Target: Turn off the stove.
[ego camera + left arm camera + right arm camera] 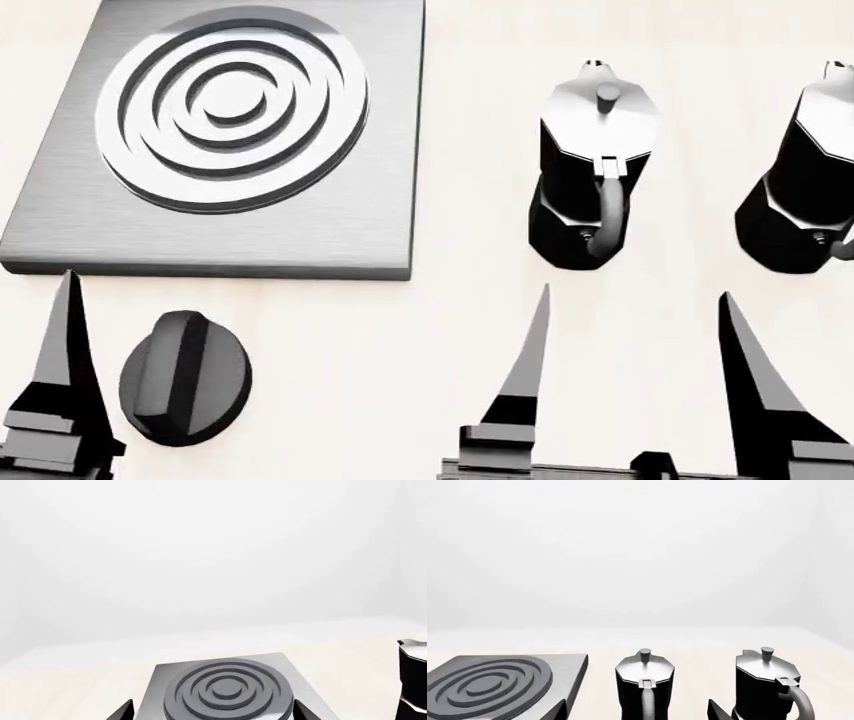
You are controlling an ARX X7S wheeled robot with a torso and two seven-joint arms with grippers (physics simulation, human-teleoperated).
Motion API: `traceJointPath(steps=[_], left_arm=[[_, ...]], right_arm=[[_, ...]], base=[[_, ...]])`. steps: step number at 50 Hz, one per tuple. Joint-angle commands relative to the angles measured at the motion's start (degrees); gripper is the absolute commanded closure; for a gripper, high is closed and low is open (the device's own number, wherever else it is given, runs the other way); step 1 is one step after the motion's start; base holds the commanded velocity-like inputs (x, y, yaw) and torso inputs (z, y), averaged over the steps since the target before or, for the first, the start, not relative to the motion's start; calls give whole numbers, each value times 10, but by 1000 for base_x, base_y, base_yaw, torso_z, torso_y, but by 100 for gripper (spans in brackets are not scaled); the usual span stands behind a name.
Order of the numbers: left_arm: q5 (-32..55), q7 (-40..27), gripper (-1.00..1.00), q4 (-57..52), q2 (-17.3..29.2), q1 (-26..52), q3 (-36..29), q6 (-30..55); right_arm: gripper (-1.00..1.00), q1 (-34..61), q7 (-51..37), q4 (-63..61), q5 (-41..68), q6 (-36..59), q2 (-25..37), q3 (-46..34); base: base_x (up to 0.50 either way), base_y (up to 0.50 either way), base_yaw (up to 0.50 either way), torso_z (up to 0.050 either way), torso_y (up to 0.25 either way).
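Note:
The stove (360, 230) is a brushed-grey square plate at the upper left of the head view, with a ringed round burner (234, 110). Its black ridged knob (184, 377) lies on the counter just in front of the plate, ridge nearly upright. One finger (64, 370) of my left gripper (213, 707) shows just left of the knob and apart from it. In the left wrist view the jaws are spread wide either side of the burner (225, 687) and hold nothing. My right gripper (635, 295) is open and empty in front of the nearer moka pot.
Two black-and-silver moka pots stand right of the stove, one (597, 170) near the middle and one (807, 180) at the right edge. The right wrist view shows both pots (644, 685) (767, 685) and the stove's corner (570, 680). The counter is pale.

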State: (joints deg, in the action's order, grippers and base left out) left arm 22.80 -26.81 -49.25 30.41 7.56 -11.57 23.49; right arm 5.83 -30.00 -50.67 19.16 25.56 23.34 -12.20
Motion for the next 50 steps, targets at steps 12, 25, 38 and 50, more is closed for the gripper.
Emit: traceJointPath(steps=[12, 25, 38, 50], left_arm=[[25, -17, -100, -36, 6, 40, 6, 41], [34, -25, -100, -44, 7, 62, 2, 60], [54, -38, -100, -60, 13, 92, 5, 86], [78, -54, -100, -81, 16, 127, 8, 114]], right_arm=[[-100, 51, -19, -39, 36, 57, 5, 5], [-100, 76, -33, -53, 62, 77, 10, 8], [-100, 102, -49, -61, 85, 92, 15, 5], [-100, 135, -66, -76, 111, 117, 17, 6]], base=[[0, 0, 0, 0, 0], [0, 0, 0, 0, 0], [0, 0, 0, 0, 0], [0, 0, 0, 0, 0]])
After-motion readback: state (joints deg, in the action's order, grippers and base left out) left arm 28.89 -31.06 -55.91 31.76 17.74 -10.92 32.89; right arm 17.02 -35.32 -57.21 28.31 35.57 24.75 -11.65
